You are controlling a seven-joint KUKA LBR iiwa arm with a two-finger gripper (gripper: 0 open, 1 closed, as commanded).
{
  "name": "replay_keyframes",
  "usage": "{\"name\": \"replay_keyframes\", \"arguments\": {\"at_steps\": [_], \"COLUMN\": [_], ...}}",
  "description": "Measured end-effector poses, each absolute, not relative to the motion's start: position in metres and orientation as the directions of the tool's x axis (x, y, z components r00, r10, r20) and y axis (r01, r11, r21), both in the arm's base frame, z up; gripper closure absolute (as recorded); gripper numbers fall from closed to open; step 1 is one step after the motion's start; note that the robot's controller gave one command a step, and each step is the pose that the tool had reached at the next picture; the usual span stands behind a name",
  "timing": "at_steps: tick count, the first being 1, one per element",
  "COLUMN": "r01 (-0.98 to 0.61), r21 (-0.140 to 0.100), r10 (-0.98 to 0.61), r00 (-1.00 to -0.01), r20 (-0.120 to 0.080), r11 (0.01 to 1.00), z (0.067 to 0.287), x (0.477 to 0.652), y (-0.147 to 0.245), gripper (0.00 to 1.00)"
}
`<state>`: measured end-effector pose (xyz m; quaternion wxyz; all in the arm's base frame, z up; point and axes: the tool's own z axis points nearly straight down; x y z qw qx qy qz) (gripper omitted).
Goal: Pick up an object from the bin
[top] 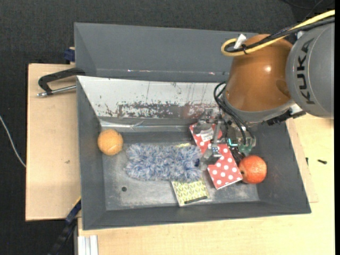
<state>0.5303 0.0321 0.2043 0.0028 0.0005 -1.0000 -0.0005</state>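
Gripper [219, 141] low at right of centre, inside the grey metal bin [88, 158], over the upper end of a flat red packet with white dots [227, 172]. Wide or narrow: impossible to tell. Touching the packet's right edge, a round orange-red fruit [254, 169]. Leftward, a fuzzy blue-and-white cloth [156, 162]; below, a yellow-green patterned square [189, 192]; far left, a pale orange ball [110, 142].
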Motion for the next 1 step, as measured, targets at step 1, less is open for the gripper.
{"name": "replay_keyframes", "arguments": {"at_steps": [1], "r01": [-0.008], "r21": [0.002], "r10": [-0.007], "r00": [-1.000], "r20": [-0.010], "r11": [1.000], "z": [0.2029], "x": [0.5335], "y": [0.0327], "gripper": [0.00]}}
